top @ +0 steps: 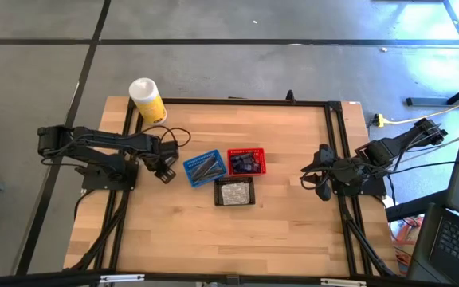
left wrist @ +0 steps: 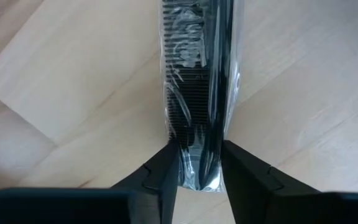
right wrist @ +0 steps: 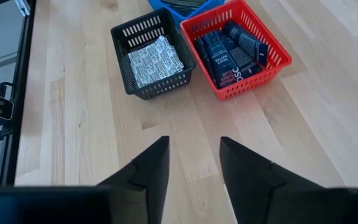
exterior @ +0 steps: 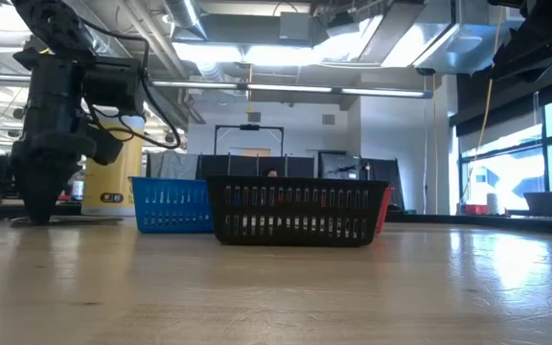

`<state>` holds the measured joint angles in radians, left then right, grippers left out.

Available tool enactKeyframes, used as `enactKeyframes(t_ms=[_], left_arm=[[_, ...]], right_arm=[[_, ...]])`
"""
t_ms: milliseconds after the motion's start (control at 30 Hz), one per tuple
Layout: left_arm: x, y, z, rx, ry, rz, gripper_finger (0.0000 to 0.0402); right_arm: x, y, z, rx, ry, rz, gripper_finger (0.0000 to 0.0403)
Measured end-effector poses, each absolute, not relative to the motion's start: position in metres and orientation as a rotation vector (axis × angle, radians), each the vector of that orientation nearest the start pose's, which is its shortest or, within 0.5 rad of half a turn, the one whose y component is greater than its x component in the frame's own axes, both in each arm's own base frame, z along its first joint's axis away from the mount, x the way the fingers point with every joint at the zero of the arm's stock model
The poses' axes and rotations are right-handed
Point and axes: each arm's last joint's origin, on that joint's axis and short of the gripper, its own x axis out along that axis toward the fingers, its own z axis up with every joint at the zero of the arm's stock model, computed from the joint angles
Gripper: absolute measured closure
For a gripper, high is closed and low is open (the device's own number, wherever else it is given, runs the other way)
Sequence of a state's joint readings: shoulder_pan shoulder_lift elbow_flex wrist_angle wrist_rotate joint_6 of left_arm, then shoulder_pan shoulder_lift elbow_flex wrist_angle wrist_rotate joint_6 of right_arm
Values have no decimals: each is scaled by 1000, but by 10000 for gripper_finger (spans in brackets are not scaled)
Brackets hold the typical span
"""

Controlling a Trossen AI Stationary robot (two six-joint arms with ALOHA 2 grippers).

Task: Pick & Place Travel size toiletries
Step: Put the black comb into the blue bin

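Observation:
A black comb in a clear crinkly packet (left wrist: 197, 93) sits between the fingers of my left gripper (left wrist: 199, 168), which stands on the table just left of the blue basket (top: 205, 167) and reaches down to the wood (exterior: 38, 216). Dark combs in clear packets lie in the blue basket. Dark navy tubes (right wrist: 229, 53) fill the red basket (top: 246, 162), and white printed packets (right wrist: 157, 62) lie in the black basket (top: 235, 192). My right gripper (right wrist: 194, 162) is open near the table's right edge (top: 323, 177) and touches nothing. My left gripper is closing on the comb packet at its near end (left wrist: 194, 177) with the two fingers, one on each long side. The fingers point down from above and lie along the comb. The packet stretches away from the fingers over the wood; it is not yet lifted.
A large white-and-yellow canister (top: 147, 100) stands at the table's far left corner. The three baskets sit close together at the table's middle. Bare wood lies along the near half of the table (top: 213, 239) and between the baskets and my right gripper.

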<state>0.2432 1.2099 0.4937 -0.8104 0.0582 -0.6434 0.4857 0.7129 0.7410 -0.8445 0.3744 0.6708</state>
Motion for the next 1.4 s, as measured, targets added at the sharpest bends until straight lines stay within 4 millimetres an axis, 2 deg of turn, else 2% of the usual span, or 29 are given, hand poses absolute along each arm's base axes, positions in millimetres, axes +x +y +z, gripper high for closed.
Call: enactKeyframes(t_ms=[333, 700, 1233, 1400], left_arm=[[152, 36, 140, -742, 1421, 628, 323], [151, 36, 140, -716, 1428, 616, 398], [151, 36, 140, -726, 1430, 603, 400], [156, 37, 155, -713, 1421, 587, 400]], right_arm=[[118, 51, 274, 299, 734, -145, 274], [118, 51, 274, 298, 734, -146, 289], [118, 51, 274, 298, 734, -146, 307], [119, 51, 274, 298, 734, -146, 311]])
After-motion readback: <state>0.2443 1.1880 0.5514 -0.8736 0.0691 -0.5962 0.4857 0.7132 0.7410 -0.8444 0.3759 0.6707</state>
